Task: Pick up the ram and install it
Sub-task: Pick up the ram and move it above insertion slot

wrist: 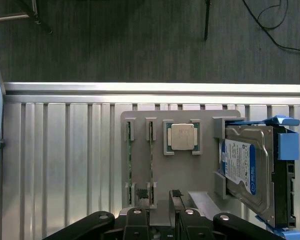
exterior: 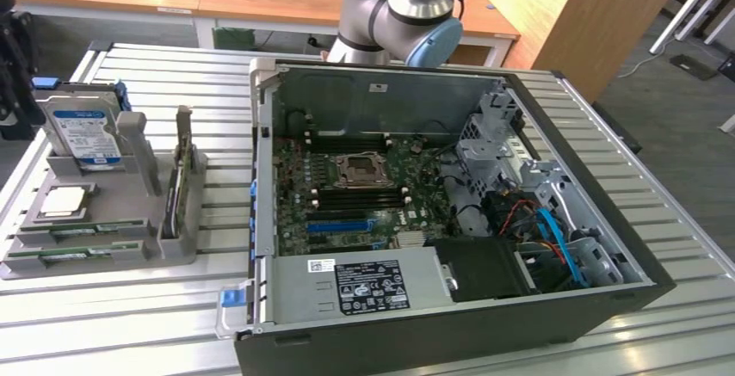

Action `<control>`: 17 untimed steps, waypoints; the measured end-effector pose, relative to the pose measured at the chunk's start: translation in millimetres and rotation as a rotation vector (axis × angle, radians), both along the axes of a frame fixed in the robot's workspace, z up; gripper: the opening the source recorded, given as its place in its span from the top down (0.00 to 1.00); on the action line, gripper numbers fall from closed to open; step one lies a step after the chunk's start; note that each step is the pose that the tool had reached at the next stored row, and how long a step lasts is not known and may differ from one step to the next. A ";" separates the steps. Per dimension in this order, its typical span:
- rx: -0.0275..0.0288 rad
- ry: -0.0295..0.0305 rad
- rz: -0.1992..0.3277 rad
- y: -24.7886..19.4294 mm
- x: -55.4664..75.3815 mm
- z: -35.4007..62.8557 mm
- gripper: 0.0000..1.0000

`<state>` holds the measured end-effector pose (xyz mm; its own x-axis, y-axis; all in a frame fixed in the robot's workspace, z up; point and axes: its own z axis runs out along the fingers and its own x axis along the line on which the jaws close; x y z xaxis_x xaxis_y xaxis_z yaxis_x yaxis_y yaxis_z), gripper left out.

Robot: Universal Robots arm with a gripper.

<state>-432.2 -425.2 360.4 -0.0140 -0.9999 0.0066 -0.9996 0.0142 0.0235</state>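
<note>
The black two-fingered gripper (wrist: 162, 222) hangs open over the near side of a grey moulded parts tray (wrist: 162, 180), its jaws apart and holding nothing. Just ahead of it the ram (wrist: 151, 165), a long, thin green circuit-board stick, sits on edge in a slot of the tray. Its long axis runs straight away from the gripper, crosswise to the line between the fingers. A second green stick (wrist: 129, 165) lies parallel, just beside it. On the ram's other side is a square silver-topped processor chip (wrist: 182, 136), and beyond that a boxy blue-labelled hard drive (wrist: 238, 167) stands tall. The bare slatted metal table (wrist: 55, 160) leaves open room past the second stick. Farther off, on the exterior view's right of the tray, the open black computer case (exterior: 460, 346) shows its green motherboard (exterior: 344, 195).
</note>
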 end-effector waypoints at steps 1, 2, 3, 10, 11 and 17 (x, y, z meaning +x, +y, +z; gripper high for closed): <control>-0.0001 0.0001 0.000 0.0 0.0 -0.6 0.70; -0.0001 0.0001 0.000 0.0 0.0 -1.1 0.70; -0.0001 0.0001 0.000 0.0 0.0 -1.5 0.70; -0.0013 0.0001 0.002 0.0 0.0 -5.1 0.70; -0.0018 0.0001 0.002 0.0 0.0 -5.5 0.70; -0.0047 0.0001 0.003 0.0 0.0 -8.0 0.70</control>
<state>-432.2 -425.2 352.4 -0.0114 -0.9999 0.0112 -0.9997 0.0116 0.0235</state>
